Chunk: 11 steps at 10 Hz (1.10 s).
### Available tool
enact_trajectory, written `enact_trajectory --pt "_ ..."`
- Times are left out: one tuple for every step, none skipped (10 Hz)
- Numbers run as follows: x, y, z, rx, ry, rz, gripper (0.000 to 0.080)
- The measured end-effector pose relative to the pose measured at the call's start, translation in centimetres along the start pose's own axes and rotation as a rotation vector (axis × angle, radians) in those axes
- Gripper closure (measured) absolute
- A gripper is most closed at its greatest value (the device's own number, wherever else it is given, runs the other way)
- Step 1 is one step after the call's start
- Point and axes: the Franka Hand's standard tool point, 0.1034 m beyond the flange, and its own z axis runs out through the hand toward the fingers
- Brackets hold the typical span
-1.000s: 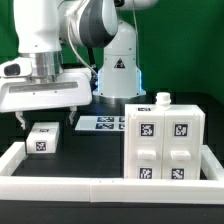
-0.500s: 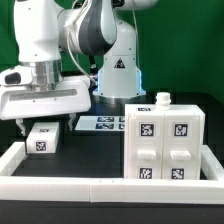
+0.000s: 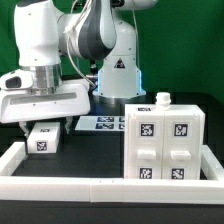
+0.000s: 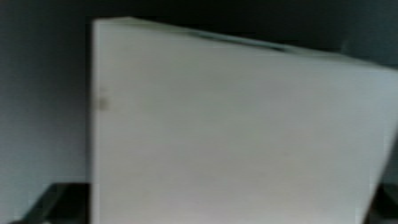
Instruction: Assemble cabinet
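A small white drawer block (image 3: 42, 138) with a black-and-white tag lies on the dark table at the exterior view's left. My gripper (image 3: 45, 123) hangs right over it, open, with one dark finger (image 3: 21, 122) on each side of the block's top. The large white cabinet body (image 3: 160, 142), with several tags on its front, stands at the exterior view's right with a small white knob (image 3: 162, 98) on top. In the wrist view the blurred white block (image 4: 222, 130) fills most of the picture and leaves my fingertips showing at the bottom corners.
A long low white border rail (image 3: 100, 190) runs along the front and up the left side (image 3: 10, 155). The marker board (image 3: 100, 122) lies flat behind the block, in front of the robot's base (image 3: 118, 70).
My gripper has come down, closer over the small block. The block and cabinet body have not moved.
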Motion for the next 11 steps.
enact_trajectory --pt "0.0 0.0 0.0 -0.001 0.000 -0.004 0.0240" --pt "0.0 0.0 0.0 -0.005 0.004 -0.004 0.0240" --pt "0.0 0.0 0.0 -0.009 0.008 -0.006 0.0240" --pt "0.0 -0.4 -0.1 -0.008 0.007 -0.011 0.0240" --pt "0.2 -1.4 -0.8 -0.007 0.012 -0.020 0.0240" --pt "0.6 -3.0 -2.1 -0.003 0.018 -0.017 0.0240" --pt "1.3 -4.6 -3.5 0.009 0.013 -0.015 0.0240" --pt "2.4 -6.1 -5.3 0.021 0.009 -0.003 0.0239" --pt "4.3 -7.8 -7.5 0.012 0.031 -0.011 0.0239" --pt "5.7 -9.4 -9.1 0.016 0.031 0.015 0.0239" --pt "7.5 -11.1 -11.1 0.010 0.043 0.028 0.0239"
